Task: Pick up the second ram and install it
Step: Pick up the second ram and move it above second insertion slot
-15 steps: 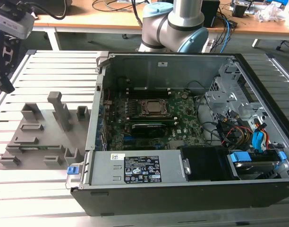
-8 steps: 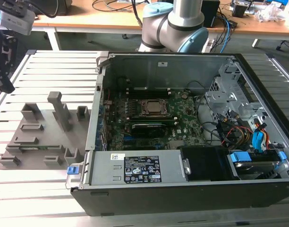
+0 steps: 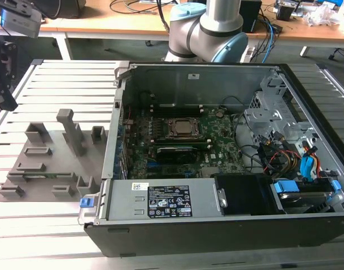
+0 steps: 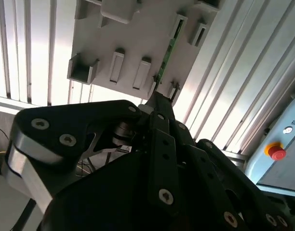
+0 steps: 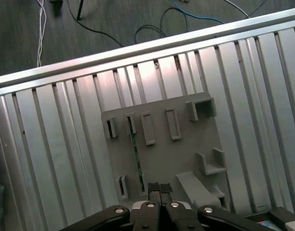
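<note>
Black claw (image 5: 159, 188) fingers are seen pressed together, and nothing is held between them. The claw is held up over the grey holder tray (image 5: 184, 154), well apart from it. The second ram (image 5: 136, 159), a thin green stick, is stood on its edge in the tray's slots, near one side edge of the tray. The tray is laid on the slatted metal table (image 5: 56, 159), between the table's edge at the exterior view's left and the open computer case (image 3: 206, 84).

Your gripper (image 5: 160, 186) hangs pointing downward, fingers (image 5: 154, 187) pressed together, pads touching, reaching far from your arm (image 3: 206, 28) base.
</note>
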Action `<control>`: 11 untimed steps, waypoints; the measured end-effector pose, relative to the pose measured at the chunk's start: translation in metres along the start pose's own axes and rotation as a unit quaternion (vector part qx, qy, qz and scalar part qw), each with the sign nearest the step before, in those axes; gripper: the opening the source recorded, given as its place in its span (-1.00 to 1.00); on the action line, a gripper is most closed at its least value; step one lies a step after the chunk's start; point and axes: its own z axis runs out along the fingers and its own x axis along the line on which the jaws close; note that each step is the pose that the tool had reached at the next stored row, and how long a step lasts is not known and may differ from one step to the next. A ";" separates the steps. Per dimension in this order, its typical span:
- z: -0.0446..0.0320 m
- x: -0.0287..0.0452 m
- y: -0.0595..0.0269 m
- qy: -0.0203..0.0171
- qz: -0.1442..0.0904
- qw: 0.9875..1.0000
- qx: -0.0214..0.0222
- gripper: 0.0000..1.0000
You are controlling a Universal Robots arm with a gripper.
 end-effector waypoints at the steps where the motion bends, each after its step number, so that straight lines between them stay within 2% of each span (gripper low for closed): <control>1: 0.0000 0.0000 0.0000 0.000 -0.006 1.000 0.000 -0.79; 4: 0.0000 0.0000 0.0000 0.000 -0.021 1.000 0.000 -0.79; 6: 0.0000 0.0000 0.0000 0.000 -0.039 0.999 0.000 -0.79; 8: 0.0000 0.0000 0.0000 0.001 -0.058 0.998 0.000 -0.79; 10: 0.0000 0.0000 0.0000 0.001 -0.080 0.997 0.001 -0.79; 11: 0.0000 0.0000 0.0000 0.001 -0.094 0.996 0.001 -0.79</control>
